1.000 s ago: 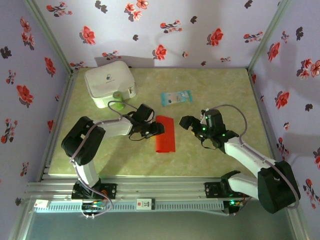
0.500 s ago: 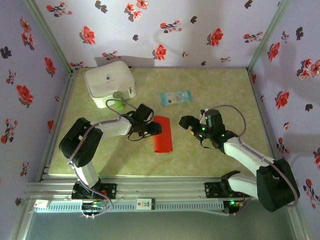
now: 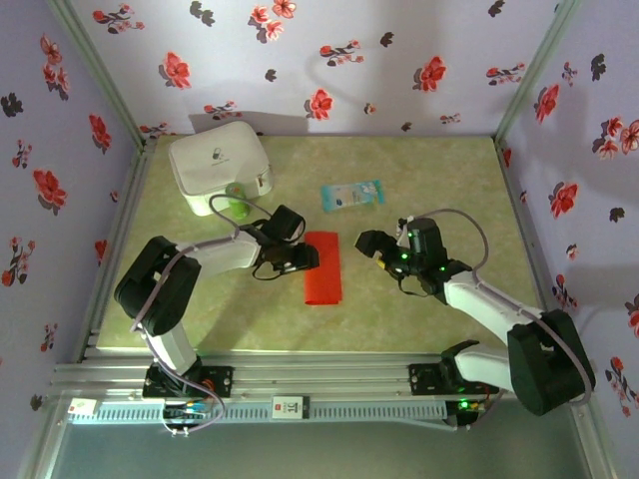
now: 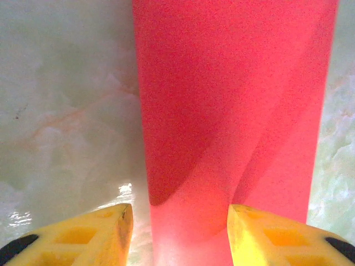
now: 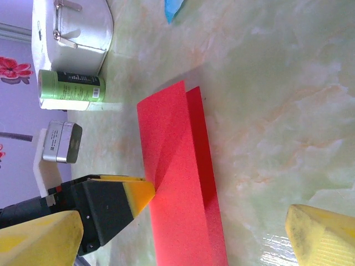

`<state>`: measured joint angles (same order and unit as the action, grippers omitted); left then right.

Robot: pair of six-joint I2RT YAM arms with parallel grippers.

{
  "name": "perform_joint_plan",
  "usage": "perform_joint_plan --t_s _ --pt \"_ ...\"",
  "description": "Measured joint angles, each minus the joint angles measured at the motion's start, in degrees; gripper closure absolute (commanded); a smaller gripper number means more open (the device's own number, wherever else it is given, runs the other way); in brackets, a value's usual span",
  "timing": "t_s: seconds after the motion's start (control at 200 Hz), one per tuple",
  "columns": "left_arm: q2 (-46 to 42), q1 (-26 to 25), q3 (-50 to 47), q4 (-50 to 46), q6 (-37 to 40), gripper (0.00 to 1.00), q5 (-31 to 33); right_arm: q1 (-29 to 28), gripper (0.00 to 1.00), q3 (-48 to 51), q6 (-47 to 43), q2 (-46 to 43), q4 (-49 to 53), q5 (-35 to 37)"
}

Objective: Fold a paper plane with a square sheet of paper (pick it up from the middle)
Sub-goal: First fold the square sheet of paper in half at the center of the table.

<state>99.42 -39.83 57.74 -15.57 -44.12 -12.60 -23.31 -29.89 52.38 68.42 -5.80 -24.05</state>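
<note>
On the green bench (image 3: 449, 180), thin bright red paper sheet (image 3: 322, 267) lies folded narrow. Left hand (image 4: 180, 224) half-open at its edge, right hand (image 5: 180, 238) wide. Best to press the crease evenly.

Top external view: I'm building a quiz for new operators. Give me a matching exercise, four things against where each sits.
1 red paper
2 white case
3 pale blue packet
4 green can

A far left corner
B centre, folded into a long strip
C far middle, lying alone
D close in front of the white case

Pairs: 1-B, 2-A, 3-C, 4-D
</note>
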Motion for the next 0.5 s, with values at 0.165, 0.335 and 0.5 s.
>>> perform_joint_plan --t_s 0.165,0.335,0.5 --pt "0.50 0.00 0.90 -1.25 0.02 0.52 1.11 -0.11 0.05 0.00 0.22 0.50 -0.02 0.00" --pt "2.03 0.00 1.81 -2.91 1.09 0.52 1.53 -0.20 0.05 0.00 0.24 0.70 -0.26 0.00" --pt "2.43 0.00 1.95 -3.80 1.99 0.51 1.55 -0.20 0.05 0.02 0.33 0.74 -0.37 0.00"
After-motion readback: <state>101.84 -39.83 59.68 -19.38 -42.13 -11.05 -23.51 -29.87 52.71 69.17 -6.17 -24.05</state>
